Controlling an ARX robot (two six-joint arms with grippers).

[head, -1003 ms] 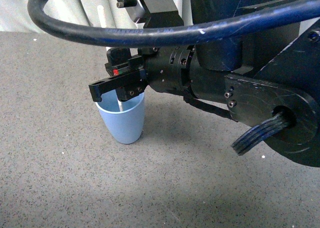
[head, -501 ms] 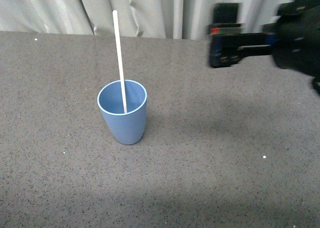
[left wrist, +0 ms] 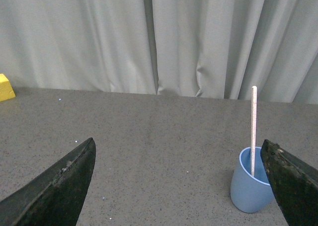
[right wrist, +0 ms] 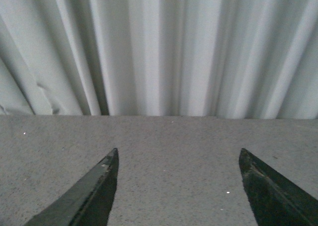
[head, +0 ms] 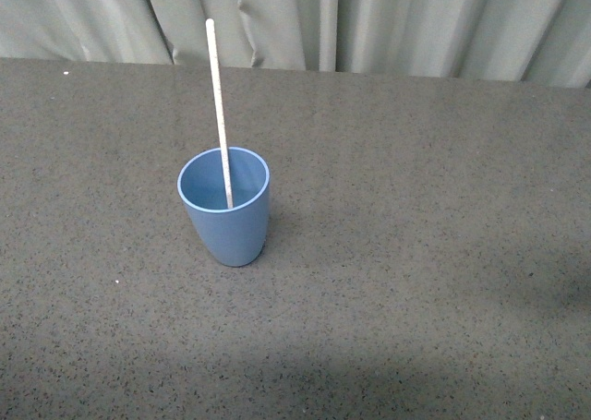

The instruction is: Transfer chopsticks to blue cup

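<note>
1. Found the blue cup (head: 224, 212) standing upright on the grey speckled table (head: 416, 254), free of any end effector.
2. Saw the chopsticks (head: 218, 97), a single pale stick, standing inside the blue cup, lower end down in it, leaning slightly, and rising well above its rim.
3. Noted a pleated grey curtain (head: 369, 23) beyond the blue cup, at the table's far edge.
4. Saw no arm near the blue cup in the front view.
5. Found the left end effector (left wrist: 178, 144) released, fingers spread wide and holding nothing, well apart from the blue cup.
6. Found the right end effector (right wrist: 179, 151) likewise released and empty, with only table and curtain ahead.
7. Spotted a yellow block (left wrist: 5, 87) well apart from the blue cup.
</note>
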